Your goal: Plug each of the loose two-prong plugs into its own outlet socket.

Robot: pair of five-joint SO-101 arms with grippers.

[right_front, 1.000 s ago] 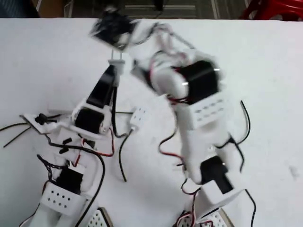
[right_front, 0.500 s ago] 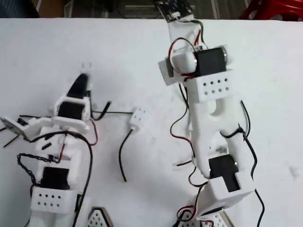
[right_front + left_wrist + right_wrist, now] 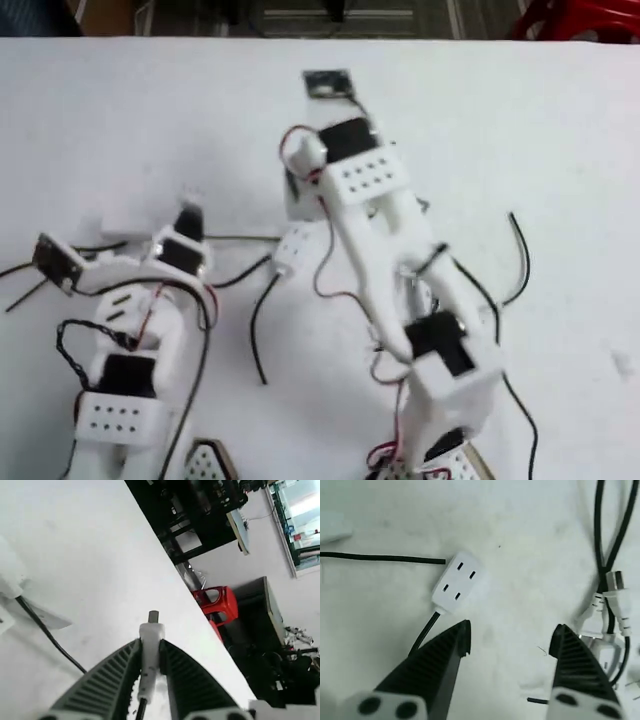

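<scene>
Since half a second ago the right arm (image 3: 385,240) has swung back from the far edge of the counter (image 3: 120,110), and its wrist now hangs over the socket (image 3: 293,248). The left arm (image 3: 140,330) has drawn in too, so the left hand (image 3: 188,218) sits nearer its base than before. The socket has not shifted.

The left hand (image 3: 150,646) is clamped on a white plug (image 3: 151,629). Both fingers press its sides, and its metal tip sticks out past the fingertips, pointing toward the far edge of the counter. Whether one prong or two show cannot be told from this angle. In the high view this hand is well left of the socket and apart from it.

The right hand (image 3: 511,630) is spread wide with nothing between its fingers. It hovers above the counter with the socket (image 3: 455,582) just beyond its fingertips, nearer one finger than the other and touching neither. The socket is a small white block lying flat with its slots up. Four slots show, in two pairs, all unfilled. A black cable (image 3: 424,630) leaves one end of the block, and a second black cable's end lies against a corner. Near the other finger two loose plugs (image 3: 612,600), white on black cables, lie side by side, touching each other and well apart from the socket.
</scene>
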